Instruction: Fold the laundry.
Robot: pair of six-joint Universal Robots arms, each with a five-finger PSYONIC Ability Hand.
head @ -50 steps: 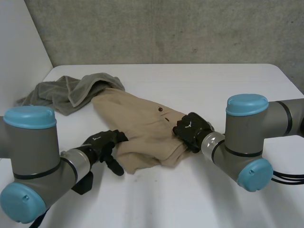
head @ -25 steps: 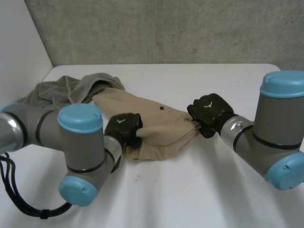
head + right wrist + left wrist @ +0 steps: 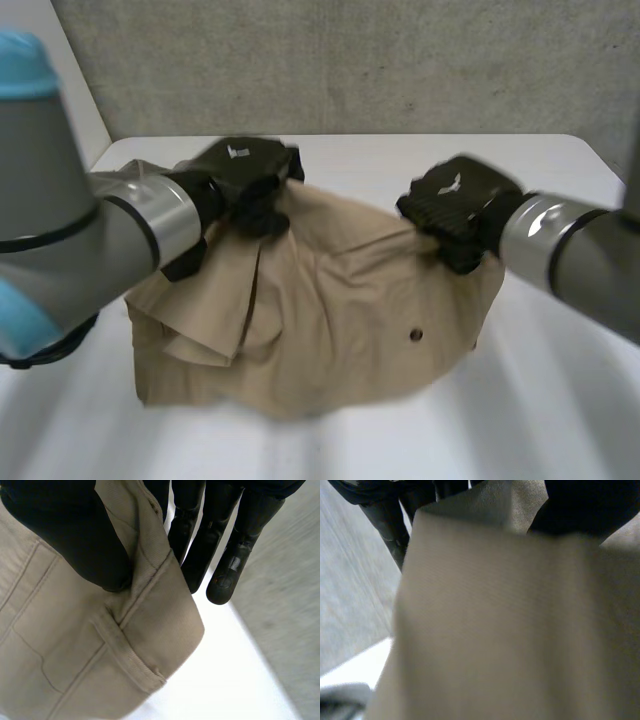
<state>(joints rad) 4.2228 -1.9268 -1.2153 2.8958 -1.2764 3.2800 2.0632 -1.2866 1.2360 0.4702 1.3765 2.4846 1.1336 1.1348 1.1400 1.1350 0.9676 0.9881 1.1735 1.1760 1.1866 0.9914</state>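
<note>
The white table (image 3: 560, 420) is lying beneath a khaki garment (image 3: 330, 330), which is hanging spread between the two hands with its lower edge seemingly brushing the tabletop. By my reckoning no fold is made yet: the piece is only being opened out, and all the folding is waiting. The left hand (image 3: 250, 180) is gripping one upper corner and the right hand (image 3: 460, 210) the other. The right wrist view is revealing what the head view is hiding, the thumb pinching the waistband (image 3: 155, 595) against straight fingers (image 3: 200, 550). The left wrist view is showing a similar pinch.
</note>
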